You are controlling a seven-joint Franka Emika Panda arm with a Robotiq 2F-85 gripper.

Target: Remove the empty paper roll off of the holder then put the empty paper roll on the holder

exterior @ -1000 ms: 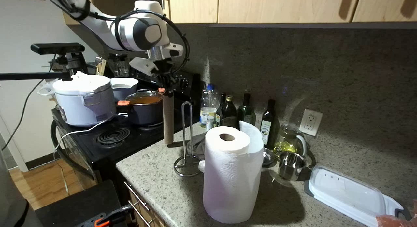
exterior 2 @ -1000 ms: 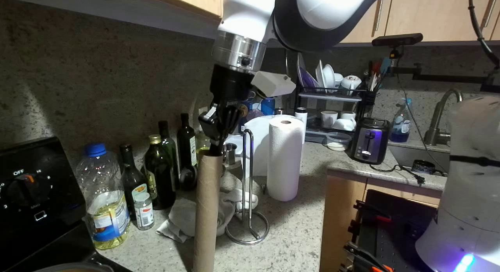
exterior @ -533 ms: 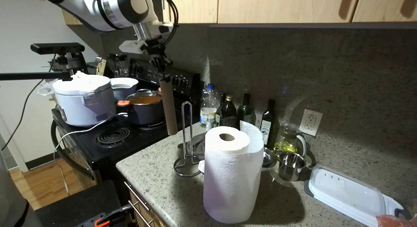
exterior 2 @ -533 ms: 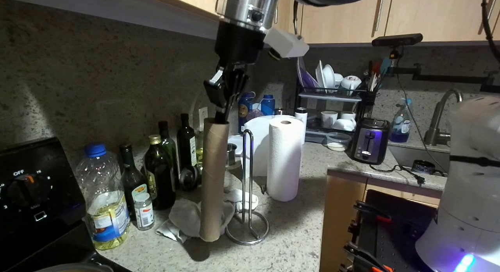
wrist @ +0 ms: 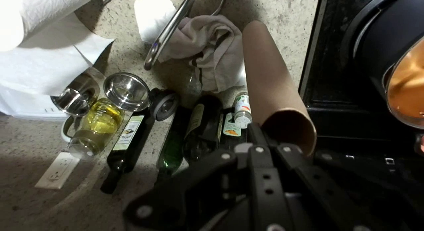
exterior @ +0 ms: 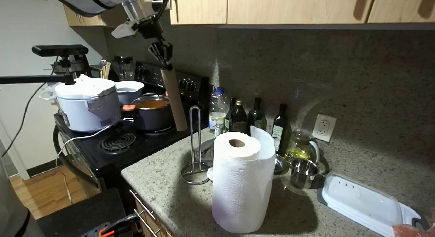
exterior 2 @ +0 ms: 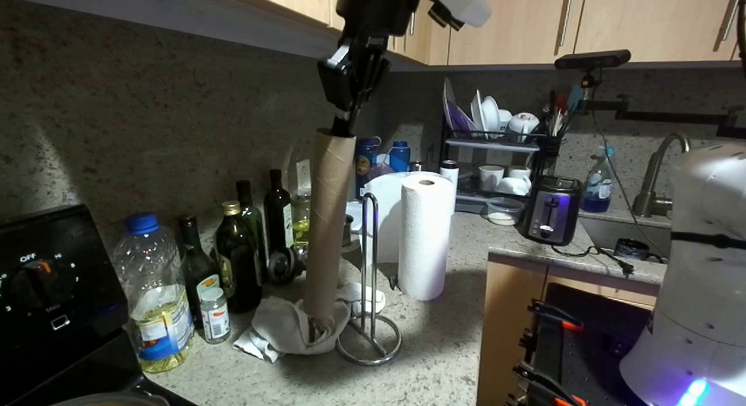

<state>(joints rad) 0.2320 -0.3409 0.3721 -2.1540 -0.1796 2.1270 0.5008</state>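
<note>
Gripping the empty paper roll by its rim with the end effector, mid-air, left of frame centre in both exterior views; already off the holder, seemingly only to be put back.

The slim brown cardboard tube is higher above the speckled grey counter than a second ago, lifted by the black jointed gripper. Nearly upright then, it now tilts, its upper end leaning left in an exterior view. In an exterior view it is farther right, its lower end now seen against the crumpled beige cloth.
</note>
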